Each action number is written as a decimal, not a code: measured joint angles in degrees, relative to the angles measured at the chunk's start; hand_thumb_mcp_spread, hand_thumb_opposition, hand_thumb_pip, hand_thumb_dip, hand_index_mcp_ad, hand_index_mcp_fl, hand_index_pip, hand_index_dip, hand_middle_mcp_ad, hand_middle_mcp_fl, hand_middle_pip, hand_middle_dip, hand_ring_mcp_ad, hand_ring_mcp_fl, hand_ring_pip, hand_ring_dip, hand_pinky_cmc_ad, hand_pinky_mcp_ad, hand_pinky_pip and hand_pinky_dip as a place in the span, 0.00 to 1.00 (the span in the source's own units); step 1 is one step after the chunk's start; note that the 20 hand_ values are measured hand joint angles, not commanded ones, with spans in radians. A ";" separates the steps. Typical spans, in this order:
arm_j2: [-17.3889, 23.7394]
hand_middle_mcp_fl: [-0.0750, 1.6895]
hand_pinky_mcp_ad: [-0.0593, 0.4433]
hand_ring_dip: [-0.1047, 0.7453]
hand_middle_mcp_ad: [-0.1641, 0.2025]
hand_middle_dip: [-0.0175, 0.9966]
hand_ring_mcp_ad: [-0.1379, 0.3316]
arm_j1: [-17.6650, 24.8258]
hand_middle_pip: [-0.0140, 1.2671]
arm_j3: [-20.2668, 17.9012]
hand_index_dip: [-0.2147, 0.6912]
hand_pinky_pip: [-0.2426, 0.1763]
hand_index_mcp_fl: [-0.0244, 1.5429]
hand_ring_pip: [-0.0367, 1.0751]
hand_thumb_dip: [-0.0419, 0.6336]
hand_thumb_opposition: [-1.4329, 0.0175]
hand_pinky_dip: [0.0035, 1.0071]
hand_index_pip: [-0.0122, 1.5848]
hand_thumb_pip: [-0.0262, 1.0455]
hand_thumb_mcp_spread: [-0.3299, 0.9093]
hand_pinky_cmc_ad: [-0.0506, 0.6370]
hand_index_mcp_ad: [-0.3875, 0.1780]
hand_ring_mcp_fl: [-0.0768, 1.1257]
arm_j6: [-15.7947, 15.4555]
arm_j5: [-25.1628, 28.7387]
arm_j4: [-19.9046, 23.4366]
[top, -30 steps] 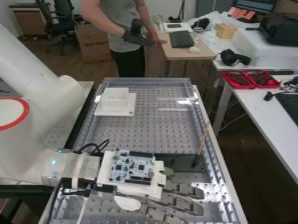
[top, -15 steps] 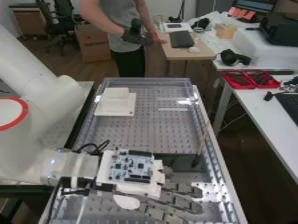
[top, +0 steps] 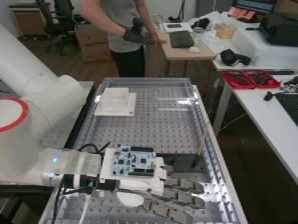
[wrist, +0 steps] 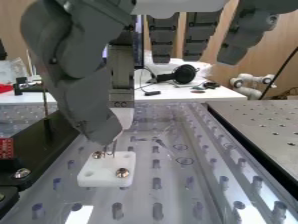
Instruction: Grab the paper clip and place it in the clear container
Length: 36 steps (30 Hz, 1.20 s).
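Can't tell whether the hand [wrist: 85, 92] has the paper clip [wrist: 114, 147] clamped. It's upright at the white block [wrist: 97, 176], so I'd confirm grip, then lift slowly, straight up.

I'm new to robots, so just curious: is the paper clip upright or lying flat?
Upright: the paper clip rises as thin wires from the white block.
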 joint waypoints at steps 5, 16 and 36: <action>-0.48 0.04 0.57 0.21 0.63 0.17 0.54 -0.11 0.10 1.40 0.39 0.40 0.20 0.10 0.50 0.38 0.18 0.97 0.67 0.63 0.45 0.40 0.06 -2.67 -1.34 -1.87; -0.77 0.04 0.57 0.21 0.62 0.17 0.54 -0.36 0.10 2.54 0.37 0.43 0.20 0.10 0.51 0.38 0.18 0.97 0.67 0.63 0.45 0.39 0.06 -4.11 -2.91 -3.91; -1.31 0.04 0.57 0.21 0.62 0.17 0.54 -0.87 0.10 2.84 0.35 0.43 0.20 0.10 0.50 0.38 0.18 0.97 0.68 0.63 0.45 0.39 0.06 -4.83 -3.61 -4.51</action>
